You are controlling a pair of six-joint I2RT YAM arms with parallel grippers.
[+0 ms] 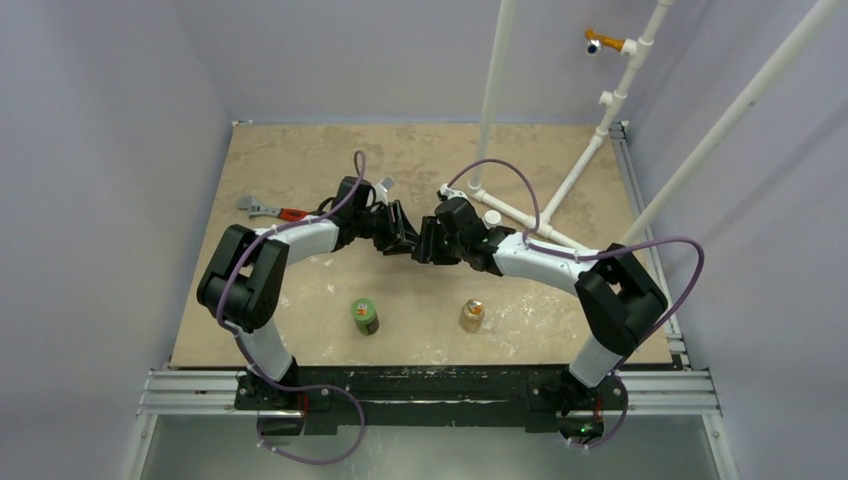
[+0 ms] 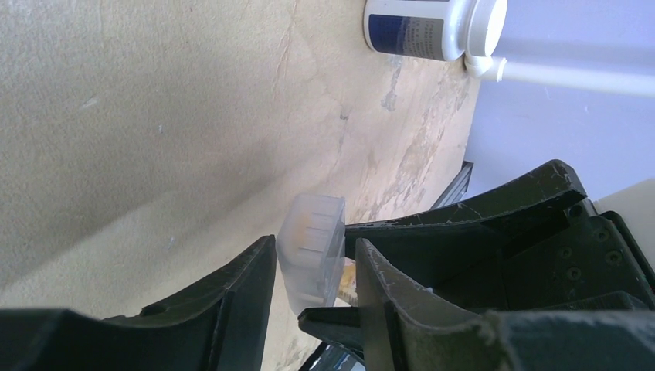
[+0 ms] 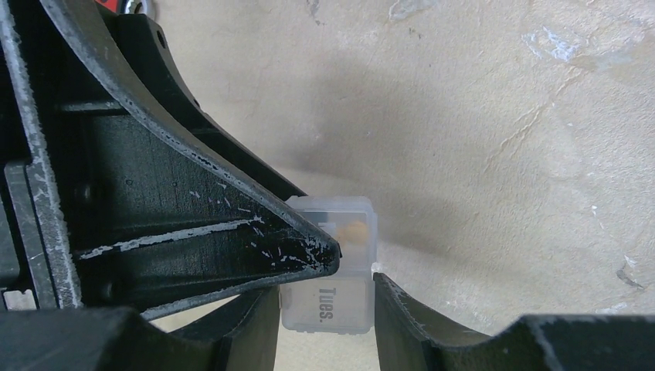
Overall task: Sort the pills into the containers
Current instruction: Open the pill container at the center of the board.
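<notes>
Reads "Tues." in grey on the small clear rectangular plastic case (image 3: 330,308) — the only legible writing. Also print on the dark blue label of the white round plastic bottle (image 2: 417,27) at the top of the left wrist view, too small to make out.

Found midway across the mottled tan table (image 1: 300,160): the case, held by the right pincer, with the left closing on it, at their nose-to-nose meeting point. Lifted off the surface. Holds one small round tan-orange pill (image 3: 354,229), seen through the wall of the compartment just beside the "Tues." part.

Closing on the case with the left gripper (image 2: 314,241) — one black finger on each side, clear end poking out past the tips. Reaches in from the left, elbow kinked outward, forearm running right toward centre.

Clamped on the "Tues." end with the right gripper (image 3: 326,287), fingers flush on both sides. Mirrors the left: elbow out to the right, forearm running left.

Nearer the bases, well apart from the pincers: short green round bottle (image 1: 364,315) and tan-orange round bottle (image 1: 471,315), both upright. Off to the left, red-handled metal wrench (image 1: 268,210) flat on the table.
</notes>
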